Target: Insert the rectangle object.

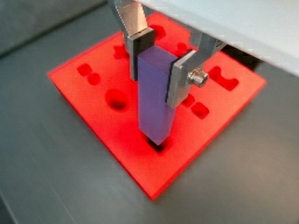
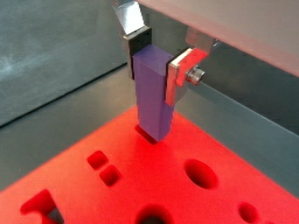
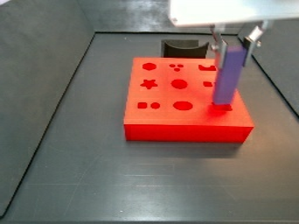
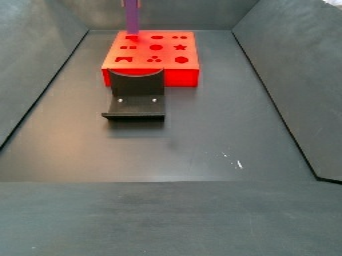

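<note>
In a side view, nearest on the dark tabletop [image 4: 174, 150], one dark grey curved piece [image 4: 135, 100] is sitting just in front of the one red block [image 4: 154, 58], the two looking close to touching. Beyond it, the one rectangle object [image 4: 132, 16] is standing upright over the block's far left corner area, its upper part running out of the picture there. In both wrist views, the tool [image 1: 162, 63] is pinching the purple bar [image 1: 155, 92] between its two silver fingers [image 1: 138, 31], the dark pads pressing on opposite faces near the bar's upper end, while the bar [image 2: 153, 93] is hanging vertically with its lower end just above the red block [image 2: 140, 179] at a small dark slot close to one edge. The tip is not yet inside that slot. In a side view, the tool [image 3: 233, 37] is hanging below a pale housing, holding the bar [image 3: 229, 74] over the near right part of the block [image 3: 187, 109], with the bar's foot just above the top face. The block's top is showing about ten shaped holes in three rows, among them one star, several round or oval ones, and two small squares side by side. Farthest back, behind the block, the one curved piece [image 3: 181, 46] is peeking out.
</note>
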Robot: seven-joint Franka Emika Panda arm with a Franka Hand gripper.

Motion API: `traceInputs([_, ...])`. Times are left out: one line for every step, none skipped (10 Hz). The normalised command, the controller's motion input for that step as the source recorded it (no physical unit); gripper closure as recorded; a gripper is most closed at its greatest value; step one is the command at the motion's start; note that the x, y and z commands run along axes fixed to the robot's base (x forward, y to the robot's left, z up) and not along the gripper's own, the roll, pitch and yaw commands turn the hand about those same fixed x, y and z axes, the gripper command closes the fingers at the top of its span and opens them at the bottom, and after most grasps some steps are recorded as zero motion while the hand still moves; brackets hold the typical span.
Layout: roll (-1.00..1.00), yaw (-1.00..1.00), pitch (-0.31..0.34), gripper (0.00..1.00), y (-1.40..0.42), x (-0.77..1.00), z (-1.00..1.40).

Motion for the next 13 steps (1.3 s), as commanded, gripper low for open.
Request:
traceInputs([0.25,0.09,-0.43,1.0,-0.11,0.11,-0.11])
traceInputs([0.4,0.06,-0.349,1.0,-0.11,0.02,0.01])
traceInputs([0.5,0.0,-0.233,1.0,-0.16,0.0,0.33])
traceInputs([0.5,0.0,-0.1,1.0,-0.16,-0.12,0.27])
traceInputs([0.5,0.01,0.074,1.0,-0.17,0.1,0.05])
traceInputs([0.3,0.03,0.154,1.0,0.0,0.12,-0.06])
traceInputs([0.23,0.05,0.281,1.0,0.0,0.25,-0.21])
traceInputs([0.3,0.08,0.41,1.0,0.05,0.25,-0.03])
traceInputs([0.27,0.08,0.474,1.0,0.0,0.21,0.0])
traceInputs([0.25,0.1,0.481,1.0,0.0,0.19,0.0])
traceInputs([0.28,0.12,0.477,1.0,-0.11,0.21,0.0])
traceInputs([0.11,0.07,0.417,1.0,-0.16,0.27,-0.04])
traceInputs([0.0,0.0,0.387,1.0,-0.16,0.26,-0.11])
